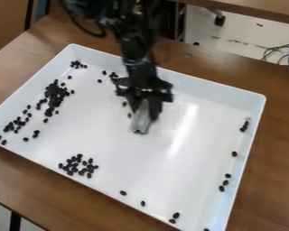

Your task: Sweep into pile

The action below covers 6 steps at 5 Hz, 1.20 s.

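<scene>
Clumps of dark beans [55, 94] sit left and near-left in the white tray [135, 158], strays along the right side. Hand [144, 112]'s around mid-tray, pinching some pale grey piece [141, 122].

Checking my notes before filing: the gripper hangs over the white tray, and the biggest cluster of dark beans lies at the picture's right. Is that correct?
Not quite: the camera view shows the biggest cluster of dark beans toward the picture's left. The gripper does hang over the white tray.
</scene>
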### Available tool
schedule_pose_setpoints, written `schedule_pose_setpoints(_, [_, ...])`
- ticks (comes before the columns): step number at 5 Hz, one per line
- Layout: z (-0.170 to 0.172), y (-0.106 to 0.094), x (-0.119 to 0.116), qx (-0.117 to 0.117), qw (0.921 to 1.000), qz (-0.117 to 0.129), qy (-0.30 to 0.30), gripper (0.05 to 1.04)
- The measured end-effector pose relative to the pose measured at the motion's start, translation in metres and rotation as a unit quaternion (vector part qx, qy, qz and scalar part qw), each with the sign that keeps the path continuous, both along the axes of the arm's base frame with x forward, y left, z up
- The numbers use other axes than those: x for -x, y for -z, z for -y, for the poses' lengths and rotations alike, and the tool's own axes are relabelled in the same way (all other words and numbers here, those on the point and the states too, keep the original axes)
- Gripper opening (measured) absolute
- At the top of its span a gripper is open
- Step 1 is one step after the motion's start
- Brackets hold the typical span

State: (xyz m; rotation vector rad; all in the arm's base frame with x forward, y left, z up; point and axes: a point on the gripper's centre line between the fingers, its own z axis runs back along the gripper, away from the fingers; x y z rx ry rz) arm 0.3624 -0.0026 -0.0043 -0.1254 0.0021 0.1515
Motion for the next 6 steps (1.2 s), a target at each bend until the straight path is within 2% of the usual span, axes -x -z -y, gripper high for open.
schedule_pose_setpoints(2, [-0.084,-0.003,0.004,-0.025,0.9973,-0.001,-0.069,0.363])
schedule_pose_setpoints(3, [-0.133,-0.006,0.016,-0.041,0.9927,0.001,-0.113,0.363])
schedule_pose_setpoints(4, [-0.138,-0.01,0.018,-0.044,0.9935,-0.002,-0.105,0.363])
schedule_pose_setpoints(5, [-0.136,-0.041,0.01,-0.043,0.9928,0.037,-0.105,0.363])
schedule_pose_setpoints(6, [-0.117,-0.06,0.01,-0.035,0.9937,0.059,-0.089,0.363])
